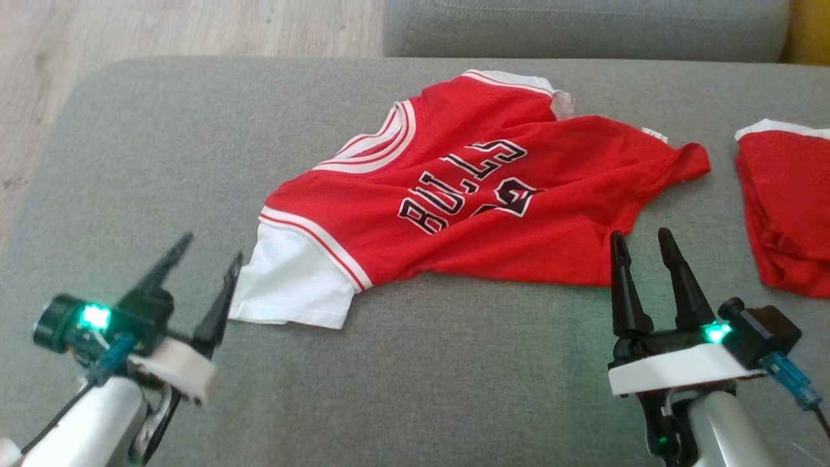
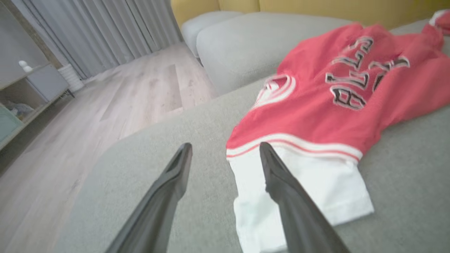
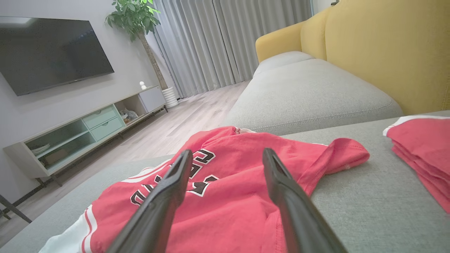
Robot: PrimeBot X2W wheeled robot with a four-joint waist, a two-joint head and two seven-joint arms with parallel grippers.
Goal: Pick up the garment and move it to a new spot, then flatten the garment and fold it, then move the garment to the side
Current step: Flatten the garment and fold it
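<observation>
1. While the jersey (image 1: pixel 480 194) lies rumpled on the grey cushion (image 1: pixel 421 376), about mid-way across and toward the far side, the step in hand looks like flattening. It is set down but creased, with ridges running through its right half.
2. At the near left, the left gripper (image 1: pixel 213 246) hovers with its jaws wide and empty, its tips just beside the white sleeve (image 1: pixel 292 285). At the near right, the right gripper (image 1: pixel 641 235) is likewise spread and holds nothing, its tips at the jersey's near edge.
3. To flatten it well, I would have each gripper pinch a single layer at the cloth's edge, the left on the sleeve border and the right on the near edge. They should then draw apart, left and right, low over the cushion. Pulling evenly matters, because thin mesh like this is likely to drag as a whole if one side leads.
4. The pull should stay away from the second red garment (image 1: pixel 788 214), which lies folded at the far right, apart from the jersey.
5. Counted:
   - one jersey in work
   - one other red garment
   - two grippers, each with two dark fingers
   - two grey cushions, the one in use and another (image 1: pixel 583 26) beyond it
   - one white sleeve plain to see
   - a scrap of white at the jersey's far edge, which may be the other sleeve, though I cannot tell
</observation>
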